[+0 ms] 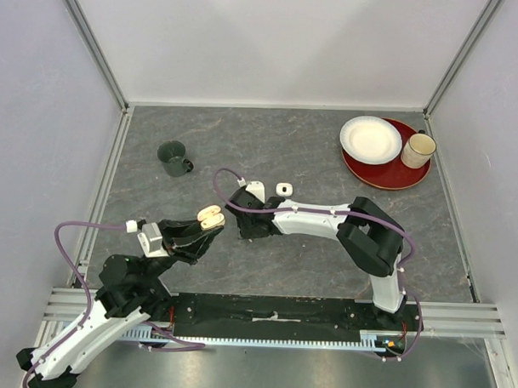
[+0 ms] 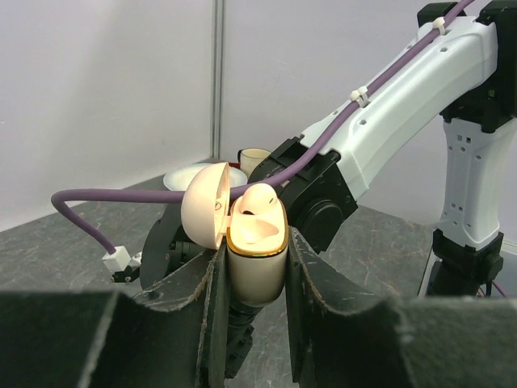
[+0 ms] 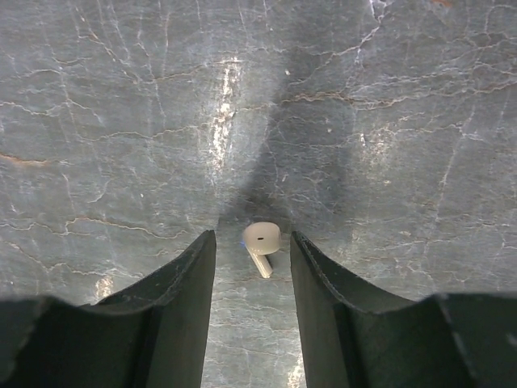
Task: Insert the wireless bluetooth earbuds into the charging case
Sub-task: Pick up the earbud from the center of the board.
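My left gripper [image 1: 203, 228] is shut on the beige charging case [image 1: 211, 215] and holds it above the table with its lid open. In the left wrist view the case [image 2: 257, 271] sits upright between the fingers [image 2: 194, 299]. Its gold rim faces up and the lid [image 2: 202, 206] is swung left. One pale earbud [image 2: 260, 199] rests in the case. My right gripper [image 1: 244, 219] is just right of the case, pointing down and open. In the right wrist view a white earbud [image 3: 262, 243] lies on the table between its fingertips [image 3: 198, 259], touching neither.
A dark green mug [image 1: 173, 157] stands at the back left. A red plate [image 1: 410, 175] at the back right carries a white bowl [image 1: 370, 138] and a beige cup [image 1: 418, 150]. White walls enclose the grey table [image 1: 311, 153].
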### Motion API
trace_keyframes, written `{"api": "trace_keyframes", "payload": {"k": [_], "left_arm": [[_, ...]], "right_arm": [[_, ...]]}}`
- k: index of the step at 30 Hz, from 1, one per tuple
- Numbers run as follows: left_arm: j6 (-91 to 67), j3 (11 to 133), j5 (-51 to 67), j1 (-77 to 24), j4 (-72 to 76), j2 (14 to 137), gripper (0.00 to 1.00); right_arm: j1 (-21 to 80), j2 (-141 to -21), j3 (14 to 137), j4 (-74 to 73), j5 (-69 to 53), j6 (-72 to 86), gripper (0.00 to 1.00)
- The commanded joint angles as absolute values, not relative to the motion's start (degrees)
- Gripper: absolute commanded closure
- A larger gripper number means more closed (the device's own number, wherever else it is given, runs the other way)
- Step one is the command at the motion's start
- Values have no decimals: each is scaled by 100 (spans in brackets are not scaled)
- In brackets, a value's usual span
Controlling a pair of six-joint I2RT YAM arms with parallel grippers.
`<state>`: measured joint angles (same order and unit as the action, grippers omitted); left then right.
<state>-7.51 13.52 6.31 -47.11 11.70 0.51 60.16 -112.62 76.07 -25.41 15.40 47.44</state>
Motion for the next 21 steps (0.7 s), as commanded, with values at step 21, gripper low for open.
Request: {"api": "trace_keyframes", "payload": {"k": [21], "left_arm": [[-677, 1441, 580, -4729, 1160, -167, 98]], "right_arm": [[6038, -11286, 7603, -2698, 1810, 4772, 72]]}}
